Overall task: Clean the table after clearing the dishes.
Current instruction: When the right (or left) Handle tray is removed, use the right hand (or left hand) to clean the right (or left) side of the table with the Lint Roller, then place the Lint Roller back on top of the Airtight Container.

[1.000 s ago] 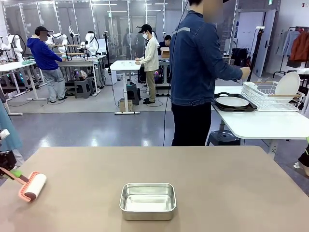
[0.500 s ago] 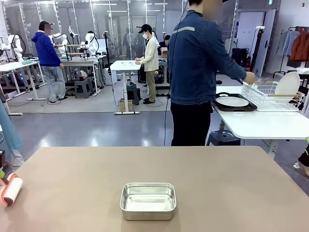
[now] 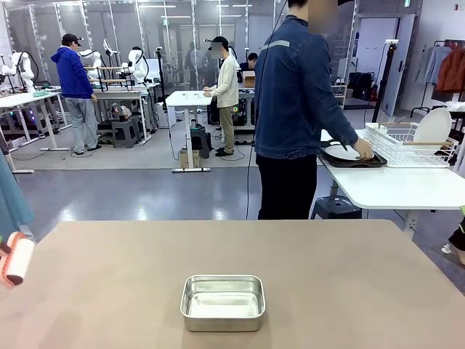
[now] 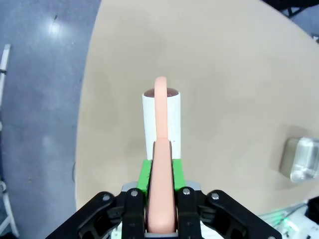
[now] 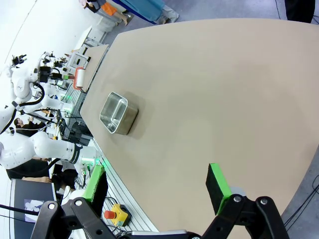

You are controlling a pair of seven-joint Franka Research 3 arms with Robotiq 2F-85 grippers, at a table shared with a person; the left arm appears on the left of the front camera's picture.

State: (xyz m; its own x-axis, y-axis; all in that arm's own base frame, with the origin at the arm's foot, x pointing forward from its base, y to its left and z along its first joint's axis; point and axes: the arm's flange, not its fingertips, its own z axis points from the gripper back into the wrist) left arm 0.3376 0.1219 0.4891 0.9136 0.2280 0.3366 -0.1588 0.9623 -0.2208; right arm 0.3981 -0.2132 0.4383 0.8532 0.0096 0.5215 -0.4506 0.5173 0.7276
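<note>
Spanning the lower frame: one tan table [image 3: 327,276], one steel pan [image 3: 222,302] at bottom centre. Far right, one plate [image 3: 346,153] on one dark tray [image 3: 378,161], perhaps another in the rack [image 3: 407,149]. One lint roller [image 4: 161,124] pinched by left gripper [image 4: 161,191]; right gripper [image 5: 157,189] spread.

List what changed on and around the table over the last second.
The lint roller, clamped in the left gripper, swung off the table's left part and now hangs at its left edge. The person's hand dropped from the dish rack to the plate on the side table. The steel pan stayed put.
</note>
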